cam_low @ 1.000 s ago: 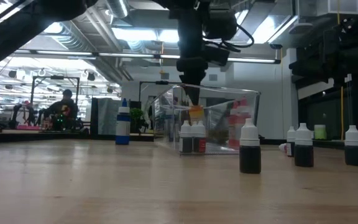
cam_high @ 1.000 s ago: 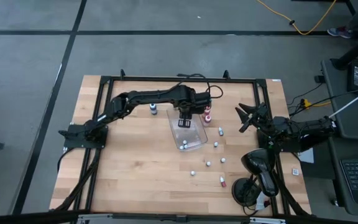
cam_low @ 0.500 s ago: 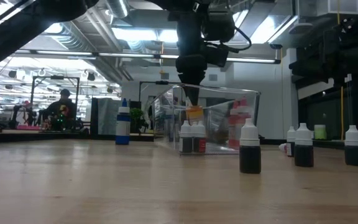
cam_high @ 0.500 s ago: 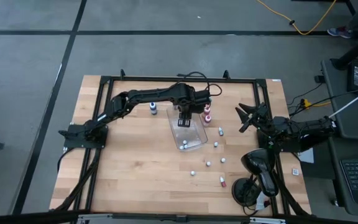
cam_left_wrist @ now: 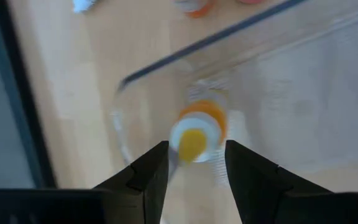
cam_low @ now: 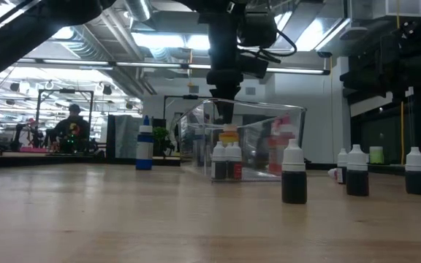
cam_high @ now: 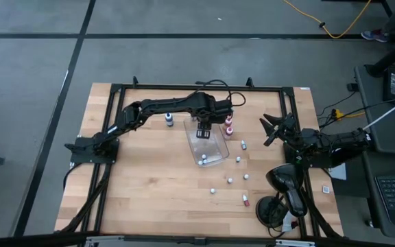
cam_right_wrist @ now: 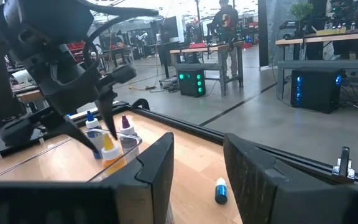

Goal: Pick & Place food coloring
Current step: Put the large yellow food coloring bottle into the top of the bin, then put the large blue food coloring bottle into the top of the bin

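**Orange bottle inside the clear tray**

High view: the left hand [cam_high: 203, 132] hangs over the clear tray [cam_high: 214, 152]; the right hand [cam_high: 271, 129] waits aside.

Left wrist view: fingers spread, seemingly apart from the orange bottle [cam_left_wrist: 199, 129] between them.

Looking down on your wooden desk [cam_high: 142, 185], you see the left arm reaching across from the left edge so that its hand [cam_high: 203, 130] hangs over the far end of the clear tray [cam_high: 211, 145], which lies near the middle of the desk with three light-capped bottles [cam_high: 202, 160] at its near end. A blue bottle [cam_high: 169, 121] stands toward the far edge beside that arm, a pink bottle [cam_high: 229, 125] stands just off the tray's far right corner, and several loose bottles [cam_high: 238, 159] are scattered between the tray and the near right corner. Your right hand [cam_high: 271, 129] waits near the right edge, well apart from the tray.
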Motion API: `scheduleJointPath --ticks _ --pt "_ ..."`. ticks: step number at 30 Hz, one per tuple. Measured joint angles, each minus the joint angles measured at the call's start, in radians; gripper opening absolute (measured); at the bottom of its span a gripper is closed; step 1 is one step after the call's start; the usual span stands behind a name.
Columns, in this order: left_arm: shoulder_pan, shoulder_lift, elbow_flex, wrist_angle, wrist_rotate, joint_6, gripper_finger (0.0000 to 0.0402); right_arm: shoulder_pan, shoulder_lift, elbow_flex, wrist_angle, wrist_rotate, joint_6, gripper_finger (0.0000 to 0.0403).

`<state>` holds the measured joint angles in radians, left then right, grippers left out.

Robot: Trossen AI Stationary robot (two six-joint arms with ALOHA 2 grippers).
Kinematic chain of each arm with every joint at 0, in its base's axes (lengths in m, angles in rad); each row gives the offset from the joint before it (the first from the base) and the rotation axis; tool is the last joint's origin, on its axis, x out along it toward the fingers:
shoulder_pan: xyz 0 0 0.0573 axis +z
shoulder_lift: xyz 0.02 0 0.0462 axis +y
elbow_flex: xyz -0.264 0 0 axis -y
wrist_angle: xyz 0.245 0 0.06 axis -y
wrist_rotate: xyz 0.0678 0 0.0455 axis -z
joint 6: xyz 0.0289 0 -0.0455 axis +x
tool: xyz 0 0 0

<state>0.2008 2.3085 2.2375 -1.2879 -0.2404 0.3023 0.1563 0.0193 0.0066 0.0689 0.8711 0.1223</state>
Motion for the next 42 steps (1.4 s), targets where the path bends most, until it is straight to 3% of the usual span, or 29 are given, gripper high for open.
scheduleJointPath --ticks 4,13,17,24,31,35,42 --pt "0.0 -0.001 0.0 0.014 -0.059 0.004 0.015 0.0 0.0 0.0 0.0 0.0 0.0 0.0142" --pt "0.0 -0.007 0.083 -0.08 -0.021 -0.086 0.0167 0.0 0.0 0.0 0.0 0.0 0.0 0.0142" --pt "0.003 -0.035 0.104 -0.101 0.007 -0.138 0.0191 0.0 0.0 0.0 0.0 0.0 0.0 0.0142" --pt "0.038 -0.091 0.097 -0.153 -0.101 -0.277 0.0249 0.0 0.0 0.0 0.0 0.0 0.0 0.0142" --pt "0.1 -0.125 0.094 -0.285 -0.085 -0.458 0.0278 0.0 0.0 0.0 0.0 0.0 0.0 0.0142" --pt "0.132 -0.199 0.006 -0.277 0.043 -0.494 0.0277 0.0 0.0 0.0 0.0 0.0 0.0 0.0142" --pt "0.151 -0.386 -0.311 -0.184 0.019 -0.52 0.0275 0.0 0.0 0.0 0.0 0.0 0.0 0.0142"
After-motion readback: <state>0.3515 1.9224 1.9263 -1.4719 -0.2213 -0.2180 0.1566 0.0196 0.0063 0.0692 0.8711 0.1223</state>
